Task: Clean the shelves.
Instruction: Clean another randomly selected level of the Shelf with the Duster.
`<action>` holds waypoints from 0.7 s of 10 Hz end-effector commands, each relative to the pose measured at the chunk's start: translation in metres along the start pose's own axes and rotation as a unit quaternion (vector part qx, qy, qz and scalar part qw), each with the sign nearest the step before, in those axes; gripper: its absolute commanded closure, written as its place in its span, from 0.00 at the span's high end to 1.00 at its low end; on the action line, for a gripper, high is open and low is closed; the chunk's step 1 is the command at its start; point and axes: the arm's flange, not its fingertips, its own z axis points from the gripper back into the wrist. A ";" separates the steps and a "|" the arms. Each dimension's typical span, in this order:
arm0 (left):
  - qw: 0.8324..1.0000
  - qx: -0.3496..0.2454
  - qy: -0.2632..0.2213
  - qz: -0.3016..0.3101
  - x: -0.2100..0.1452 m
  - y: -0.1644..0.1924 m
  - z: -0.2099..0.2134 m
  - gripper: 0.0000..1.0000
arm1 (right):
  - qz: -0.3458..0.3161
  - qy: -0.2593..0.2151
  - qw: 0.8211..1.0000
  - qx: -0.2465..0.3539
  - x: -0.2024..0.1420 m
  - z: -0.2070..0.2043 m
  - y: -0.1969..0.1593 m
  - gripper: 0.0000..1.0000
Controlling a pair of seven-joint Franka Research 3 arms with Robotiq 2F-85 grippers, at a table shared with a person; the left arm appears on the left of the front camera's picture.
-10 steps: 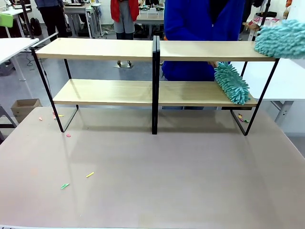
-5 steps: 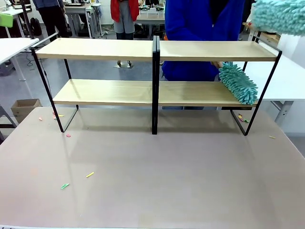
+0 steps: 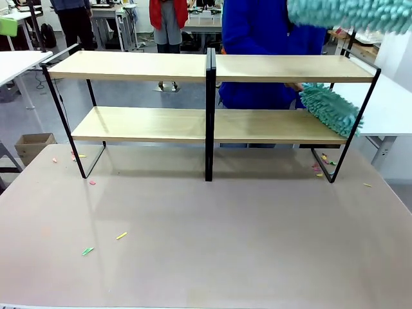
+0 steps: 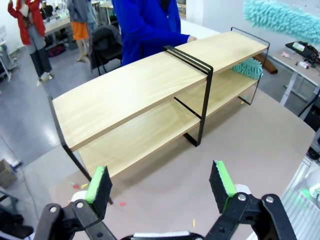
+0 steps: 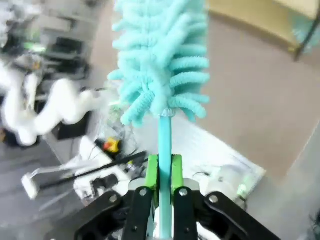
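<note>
A grey floor (image 3: 132, 96) runs back to far desks (image 3: 109, 13) crowded with gear, where people stand. White tables flank the scene, one at the left (image 3: 16, 63) and one at the right (image 3: 386, 109), and a cardboard box (image 3: 33, 145) sits on the floor at the near left. A black chair (image 4: 106, 46) stands farther off.

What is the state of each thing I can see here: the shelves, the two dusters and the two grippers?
shelves: upright on the table, both boards bare except at the lower right end.
robot's duster: clamped by its handle, raised above the shelves' top right end.
person's duster: held in the person's hand, wiping the lower board's right end.
right gripper: fingers shut on the duster handle.
left gripper: fingers open, holding nothing.
</note>
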 end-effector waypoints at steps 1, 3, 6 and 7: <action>1.000 -0.005 -0.002 -0.004 0.000 0.002 0.001 1.00 | 0.055 0.046 0.987 0.142 -0.031 0.032 -0.002 0.12; 1.000 -0.005 -0.002 -0.004 0.000 0.002 0.001 1.00 | 0.133 0.024 0.961 0.241 -0.078 0.076 -0.023 0.12; 1.000 -0.005 -0.002 -0.004 0.000 0.002 0.001 1.00 | 0.201 -0.007 0.935 0.293 -0.130 0.090 -0.059 0.12; 1.000 -0.005 -0.002 -0.004 0.000 0.002 0.001 1.00 | 0.225 -0.043 0.924 0.307 -0.147 0.090 -0.073 0.12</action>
